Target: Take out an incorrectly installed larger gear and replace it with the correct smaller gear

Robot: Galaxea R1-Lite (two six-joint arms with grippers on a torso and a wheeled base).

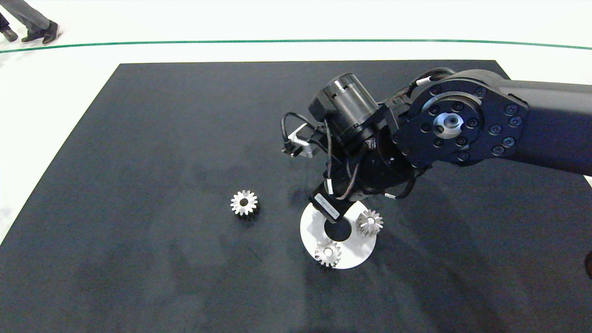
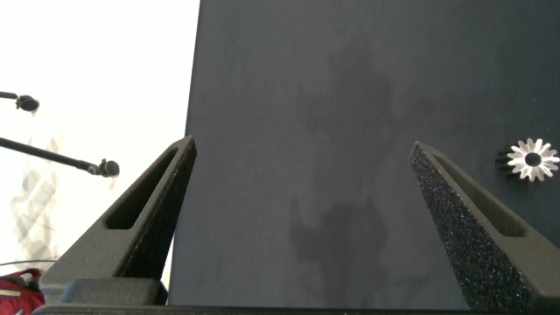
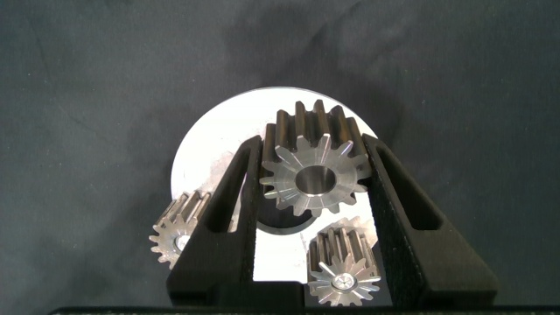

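Tabletop: black mat, seen most fully from the head view.
Right arm: reaches in over the white disc and hides its own hand from above.
Left hand: fingers spread wide with nothing between them, above bare mat; seen only by its wrist camera.
Right hand: pinching the smaller gear over the disc, shown only in the right wrist view.
Larger gear: lies alone on the mat, well apart from the disc.
Two silver gears: sit at the disc's edge.
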